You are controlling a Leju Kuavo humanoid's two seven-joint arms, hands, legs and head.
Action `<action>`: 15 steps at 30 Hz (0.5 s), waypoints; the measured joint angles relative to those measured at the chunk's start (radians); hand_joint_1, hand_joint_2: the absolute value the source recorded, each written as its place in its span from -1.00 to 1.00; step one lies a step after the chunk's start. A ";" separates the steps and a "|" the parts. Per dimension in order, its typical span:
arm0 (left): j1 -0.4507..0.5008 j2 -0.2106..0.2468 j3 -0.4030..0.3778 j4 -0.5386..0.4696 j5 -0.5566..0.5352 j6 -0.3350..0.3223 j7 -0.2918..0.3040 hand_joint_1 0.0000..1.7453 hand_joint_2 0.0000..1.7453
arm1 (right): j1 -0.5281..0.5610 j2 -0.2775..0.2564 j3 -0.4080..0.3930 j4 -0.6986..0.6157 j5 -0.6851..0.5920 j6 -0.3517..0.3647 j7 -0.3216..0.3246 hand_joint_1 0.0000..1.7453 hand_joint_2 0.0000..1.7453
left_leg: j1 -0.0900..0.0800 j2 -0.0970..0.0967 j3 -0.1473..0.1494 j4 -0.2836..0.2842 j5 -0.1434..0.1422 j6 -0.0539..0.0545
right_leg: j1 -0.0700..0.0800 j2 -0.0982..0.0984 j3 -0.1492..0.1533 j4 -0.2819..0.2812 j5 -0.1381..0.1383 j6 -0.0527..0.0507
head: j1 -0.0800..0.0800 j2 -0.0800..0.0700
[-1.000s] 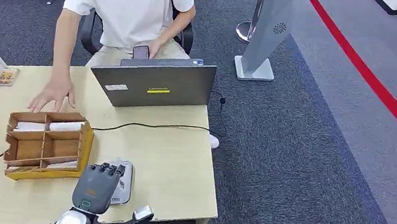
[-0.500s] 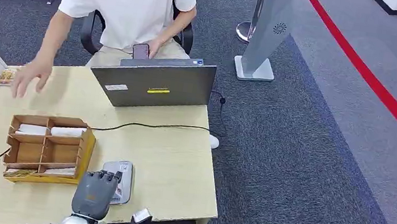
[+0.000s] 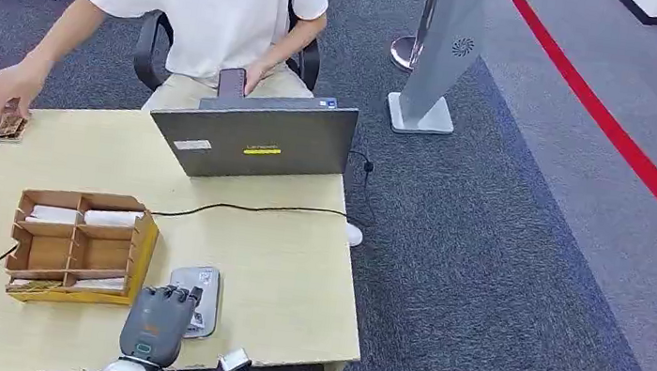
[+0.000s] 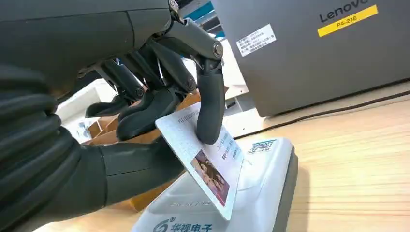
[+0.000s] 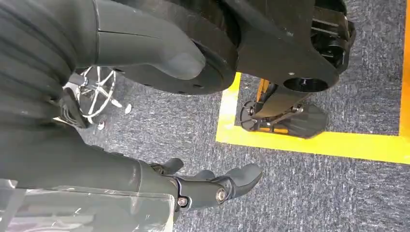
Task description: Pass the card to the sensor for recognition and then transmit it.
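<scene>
left hand (image 4: 159,106): pinches the card (image 4: 205,157) between thumb and fingers, tilted just above the sensor (image 4: 251,193) near the table (image 3: 285,275) edge
right hand (image 5: 212,186): hangs over carpet, fingers apart, holding nothing
risk: thin pinch, card may slip or tilt off the reader face, failing the read

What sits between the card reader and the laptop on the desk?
Bare desktop crossed by a black cable, between the reader and laptop, in the head view.
</scene>
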 joint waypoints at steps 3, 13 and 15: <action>-0.001 0.000 0.001 -0.002 0.000 0.000 0.022 1.00 1.00 | 0.001 0.000 0.000 0.000 0.001 -0.003 0.002 -1.00 1.00 | 0.000 0.000 0.000 0.000 0.000 0.000 | 0.000 0.000 0.000 0.000 0.000 0.000 | 0.000 0.000; -0.147 0.062 0.142 -0.143 0.005 -0.017 -0.048 1.00 1.00 | 0.006 0.000 0.000 0.000 0.018 -0.019 0.005 -1.00 1.00 | 0.000 -0.001 0.001 0.000 0.002 -0.001 | 0.000 -0.001 0.000 0.001 0.001 0.000 | 0.000 0.000; -0.196 0.090 0.172 -0.166 0.002 -0.039 -0.055 1.00 1.00 | 0.009 0.000 0.000 0.001 0.018 -0.019 -0.001 -1.00 1.00 | 0.001 -0.001 0.001 0.000 0.002 -0.001 | 0.001 -0.001 0.000 0.001 0.001 0.000 | 0.000 0.000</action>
